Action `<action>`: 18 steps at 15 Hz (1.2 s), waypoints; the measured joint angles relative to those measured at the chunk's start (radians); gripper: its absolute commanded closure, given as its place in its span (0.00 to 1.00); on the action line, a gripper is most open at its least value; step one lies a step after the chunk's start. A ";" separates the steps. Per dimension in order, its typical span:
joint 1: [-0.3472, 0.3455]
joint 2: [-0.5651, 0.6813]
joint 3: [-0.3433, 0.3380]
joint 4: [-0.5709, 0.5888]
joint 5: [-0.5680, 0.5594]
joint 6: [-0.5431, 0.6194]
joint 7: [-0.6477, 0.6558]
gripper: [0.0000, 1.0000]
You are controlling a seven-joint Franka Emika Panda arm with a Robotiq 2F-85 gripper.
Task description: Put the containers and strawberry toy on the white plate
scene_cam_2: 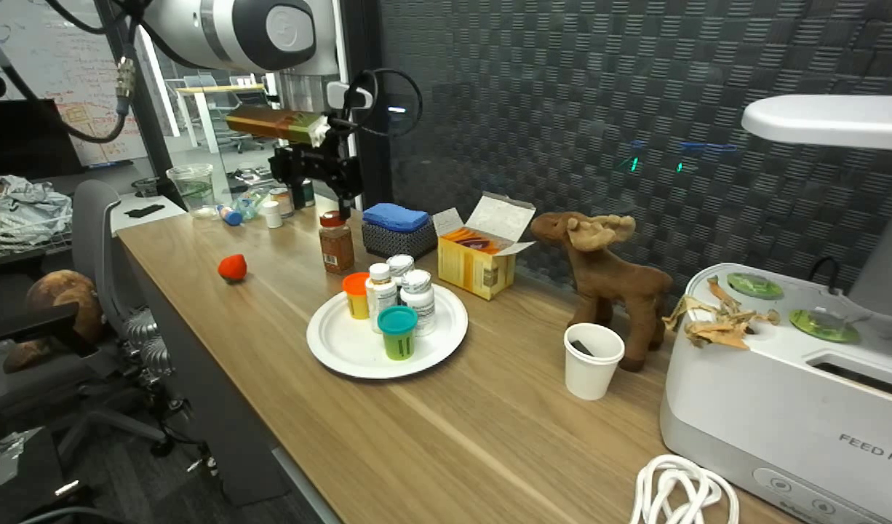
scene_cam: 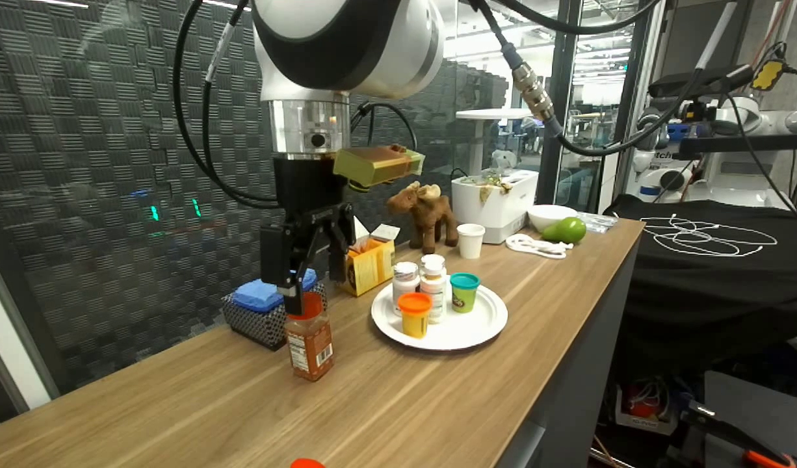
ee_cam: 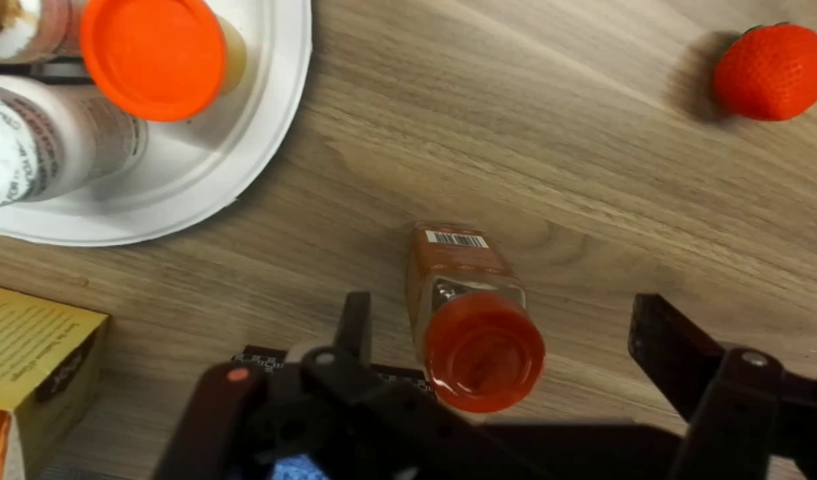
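A spice jar with a red lid (ee_cam: 485, 353) stands upright on the counter, also in both exterior views (scene_cam: 311, 351) (scene_cam_2: 337, 247). My gripper (ee_cam: 502, 317) is open, with its fingers apart on either side of the jar's lid in the wrist view, not closed on it. The red strawberry toy (scene_cam_2: 232, 268) lies on the counter near the front edge; it also shows in the wrist view (ee_cam: 772, 72). The white plate (scene_cam_2: 344, 353) holds an orange-lidded tub (scene_cam: 415, 315), a teal-lidded tub (scene_cam: 464, 292) and several white-capped bottles (scene_cam_2: 417, 302).
A dark woven basket with blue cloths (scene_cam_2: 399, 236) stands right behind the jar. An open yellow box (scene_cam_2: 475, 269), a brown moose toy (scene_cam_2: 613, 280) and a paper cup (scene_cam_2: 591, 375) line the back. A white planter (scene_cam_2: 773, 407) and coiled cable (scene_cam_2: 682, 487) are farther along.
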 measured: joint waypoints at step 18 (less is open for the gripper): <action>0.036 0.058 -0.033 -0.002 -0.122 0.131 0.180 0.63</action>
